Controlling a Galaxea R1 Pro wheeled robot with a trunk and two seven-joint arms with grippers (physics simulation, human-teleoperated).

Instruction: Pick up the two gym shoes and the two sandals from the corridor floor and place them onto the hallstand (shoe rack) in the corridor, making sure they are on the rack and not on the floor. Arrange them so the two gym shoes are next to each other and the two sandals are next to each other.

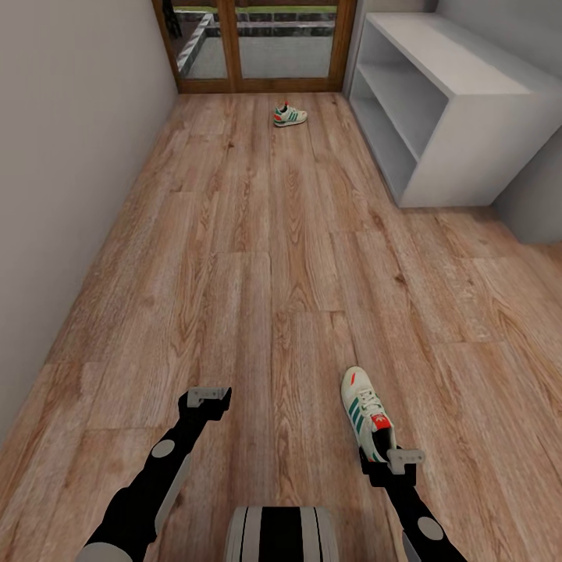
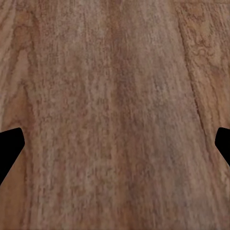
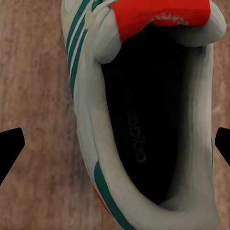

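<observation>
Wood-plank corridor floor [image 1: 257, 257] runs ahead of me, pale brown with strong grain. My left arm reaches forward at about 7 o'clock in the head view, its left gripper [image 1: 208, 395] hanging above bare planks; in the left wrist view the left gripper [image 2: 115, 143] has its jaws spread wide, only the dark tips showing at the edges, with nothing between them but floor. My right arm stretches out at about 5 o'clock, and the right gripper [image 1: 404, 460] sits right at the heel of the near gym shoe [image 1: 365, 412], toe pointing to 12. In the right wrist view the right gripper [image 3: 115, 146] has its jaws wide apart on either side of the shoe's dark opening, neither tip touching it. A second gym shoe [image 1: 289, 115] lies far off at 12 o'clock by the glass door [image 1: 257, 47]. At 2 o'clock stands the pale hallstand [image 1: 468, 94].
</observation>
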